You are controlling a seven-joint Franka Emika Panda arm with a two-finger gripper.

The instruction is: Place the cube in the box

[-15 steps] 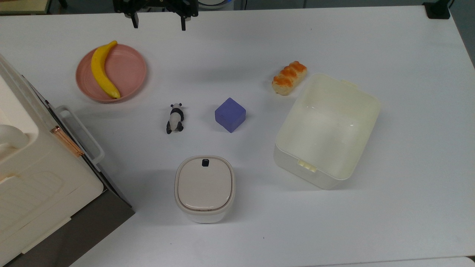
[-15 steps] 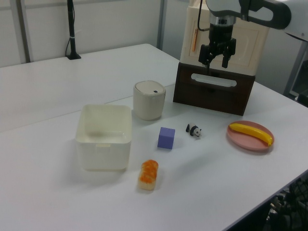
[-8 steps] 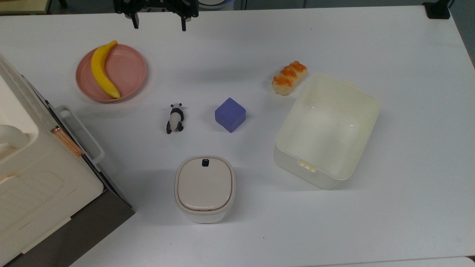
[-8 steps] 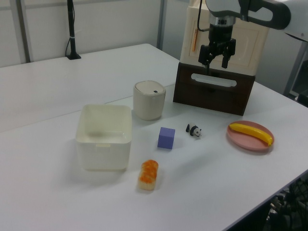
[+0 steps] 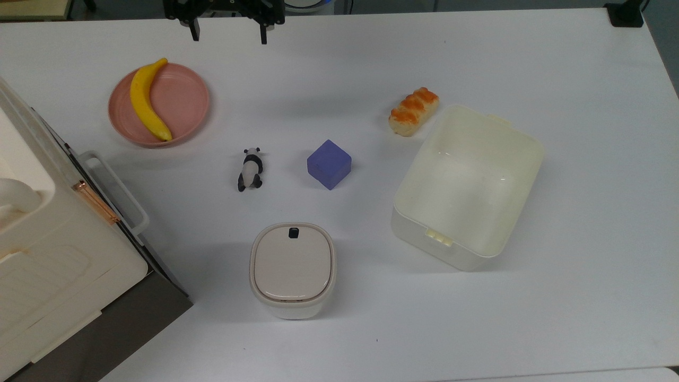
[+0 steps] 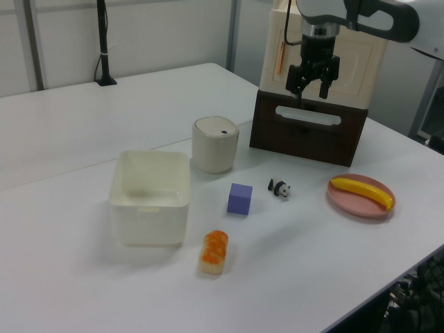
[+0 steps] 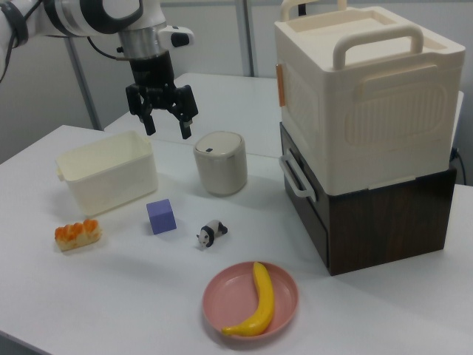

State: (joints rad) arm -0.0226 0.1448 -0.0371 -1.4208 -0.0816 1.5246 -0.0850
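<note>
With the black two-finger gripper (image 5: 227,37) spread wide and empty high over the white table's (image 5: 339,339) far edge, the matte blue-purple cube (image 5: 329,164) mid-table, diagonal to the edges, could twist or slip short of the cream plastic box (image 5: 522,175) if gripped across its corners.

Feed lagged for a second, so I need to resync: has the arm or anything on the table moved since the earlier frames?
Nothing visibly changed. The gripper hangs open and empty high above the table, as before. The cube sits untouched between the panda figurine and the box, which is empty. The banana stays on its pink plate, the bread beside the box.
</note>
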